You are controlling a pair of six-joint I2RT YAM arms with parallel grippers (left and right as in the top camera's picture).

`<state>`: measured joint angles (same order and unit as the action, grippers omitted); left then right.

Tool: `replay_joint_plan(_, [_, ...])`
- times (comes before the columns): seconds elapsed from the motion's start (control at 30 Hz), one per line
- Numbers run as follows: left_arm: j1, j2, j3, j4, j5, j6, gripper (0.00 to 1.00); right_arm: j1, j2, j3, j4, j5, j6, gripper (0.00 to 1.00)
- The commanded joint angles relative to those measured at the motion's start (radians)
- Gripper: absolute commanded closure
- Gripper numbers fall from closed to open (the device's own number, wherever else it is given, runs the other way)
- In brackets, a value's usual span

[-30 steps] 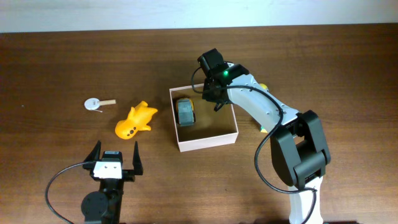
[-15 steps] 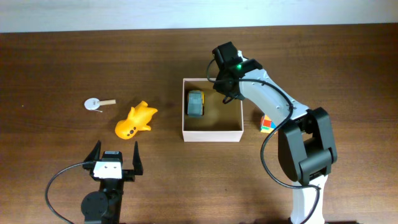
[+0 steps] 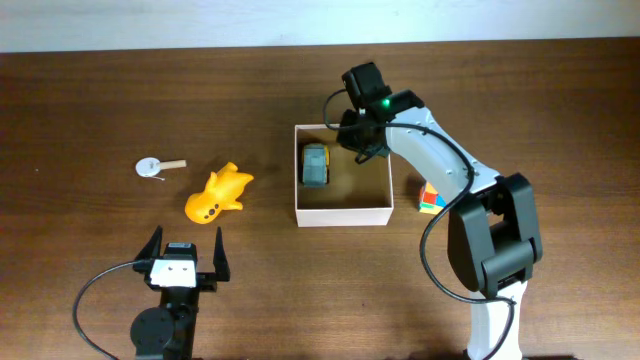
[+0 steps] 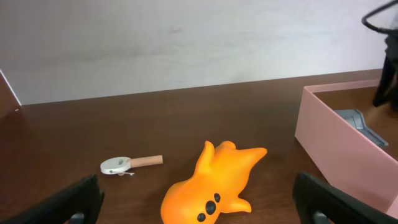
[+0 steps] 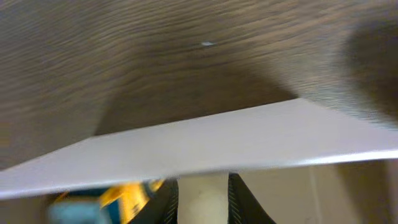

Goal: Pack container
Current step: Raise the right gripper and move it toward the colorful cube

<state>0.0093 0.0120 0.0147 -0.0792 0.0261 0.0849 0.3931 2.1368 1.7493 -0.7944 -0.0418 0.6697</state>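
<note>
Jaws of right gripper (image 5: 203,194) part open just inside the thin white far wall of container (image 3: 345,216), middle of dark wooden table (image 3: 90,90) | jaw gap seen only in right wrist view, blurred; overhead hides it under the arm | left gripper (image 3: 186,242) spread wide, empty | inside, on tan cardboard: grey-blue toy car (image 3: 316,164) | outside, left: glossy rounded orange toy (image 3: 218,194)

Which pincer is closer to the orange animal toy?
Left. The left pincer is open just in front of the orange toy, not touching it. The right pincer is across the table, part open at the container's far wall.
</note>
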Motion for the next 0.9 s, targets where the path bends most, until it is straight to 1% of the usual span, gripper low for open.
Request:
replay_joint_plan(0.0, [0.006, -0.006, -0.006, -0.002, -0.003, -0.002, 0.01, 0.001, -0.005, 0.059, -0.021, -0.088, -0.079, 0.78])
replay_joint_plan(0.1, [0.006, -0.006, -0.006, -0.002, -0.003, -0.002, 0.01, 0.007, -0.008, 0.11, -0.069, -0.098, -0.137, 0.78])
replay_joint_plan(0.17, [0.006, -0.006, -0.006, -0.002, -0.003, -0.002, 0.01, 0.008, -0.014, 0.15, -0.11, -0.098, -0.176, 0.73])
replay_joint_plan(0.27, [0.006, -0.006, -0.006, -0.002, -0.003, -0.002, 0.01, 0.003, -0.029, 0.219, -0.192, -0.076, -0.253, 0.62])
replay_joint_plan(0.33, [0.006, -0.006, -0.006, -0.002, -0.003, -0.002, 0.01, -0.006, -0.042, 0.263, -0.266, -0.011, -0.29, 0.52])
replay_joint_plan(0.4, [0.006, -0.006, -0.006, -0.002, -0.003, -0.002, 0.01, -0.021, -0.055, 0.3, -0.348, 0.071, -0.3, 0.42])
replay_joint_plan(0.43, [0.006, -0.006, -0.006, -0.002, -0.003, -0.002, 0.01, -0.03, -0.061, 0.313, -0.385, 0.105, -0.3, 0.4])
replay_joint_plan(0.53, [0.006, -0.006, -0.006, -0.002, -0.003, -0.002, 0.01, -0.069, -0.081, 0.331, -0.475, 0.164, -0.301, 0.29])
replay_joint_plan(0.67, [0.006, -0.006, -0.006, -0.002, -0.003, -0.002, 0.01, -0.131, -0.108, 0.331, -0.535, 0.17, -0.315, 0.2])
replay_joint_plan(0.87, [0.006, -0.006, -0.006, -0.002, -0.003, -0.002, 0.01, -0.206, -0.208, 0.331, -0.64, 0.176, -0.352, 0.12])
